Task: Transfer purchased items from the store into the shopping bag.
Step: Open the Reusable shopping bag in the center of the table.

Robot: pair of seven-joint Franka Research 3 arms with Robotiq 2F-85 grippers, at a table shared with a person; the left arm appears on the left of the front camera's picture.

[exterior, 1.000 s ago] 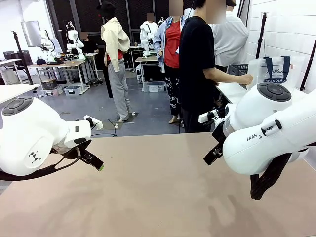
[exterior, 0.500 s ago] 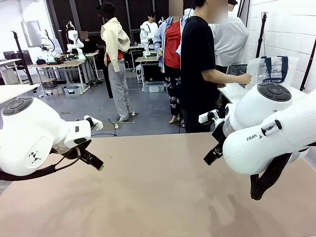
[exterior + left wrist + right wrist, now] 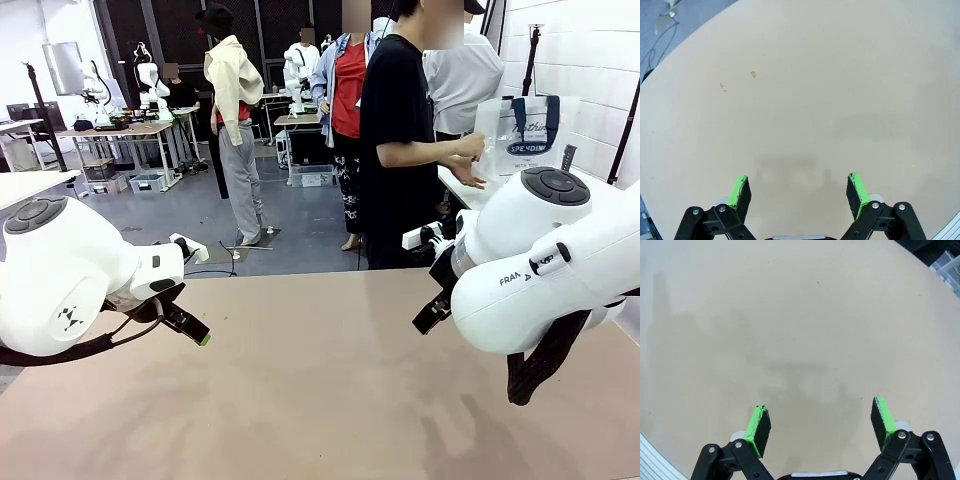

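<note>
A person in a black shirt stands beyond the table's far right corner and holds up the shopping bag (image 3: 524, 132), translucent white with navy handles and an oval logo. The dark grey basket and the purchased items are out of view. My left gripper (image 3: 799, 187) is open above the bare tan tabletop (image 3: 805, 90), nothing between its green pads. It hangs low at the table's left side (image 3: 188, 324). My right gripper (image 3: 821, 420) is also open over bare table, with nothing in it, and sits at the right side (image 3: 430, 312).
The tan table (image 3: 320, 390) stretches between my two arms. A second white table edge (image 3: 470, 188) lies behind the person at the right. Other people stand farther back in the room.
The person has turned toward my table and brought the shopping bag leftward and a little higher. Neither of my arms has moved.
</note>
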